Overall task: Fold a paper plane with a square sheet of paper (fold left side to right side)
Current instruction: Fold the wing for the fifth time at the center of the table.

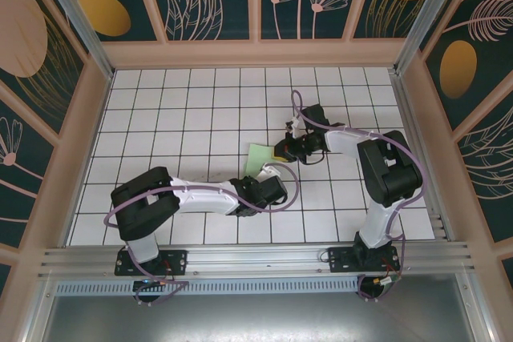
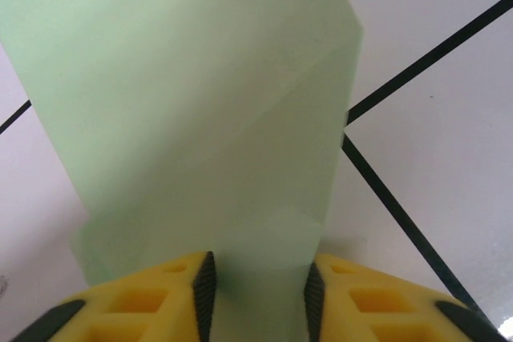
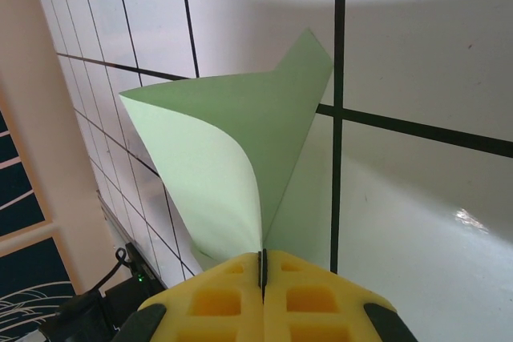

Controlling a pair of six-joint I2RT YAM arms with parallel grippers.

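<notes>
The square sheet of paper is pale green and lies mid-table, partly lifted and curled over itself. My right gripper sits at its right side. In the right wrist view that gripper is shut on one edge of the sheet, which rises from the jaws in a curved flap. My left gripper is at the sheet's near edge. In the left wrist view its jaws stand apart, with a folded, bulging part of the paper in the gap between the black pads.
The floor is white tiles with black lines. Wooden walls enclose it on the left, back and right. A metal rail runs along the near edge by both arm bases. Purple cables loop near the right wrist.
</notes>
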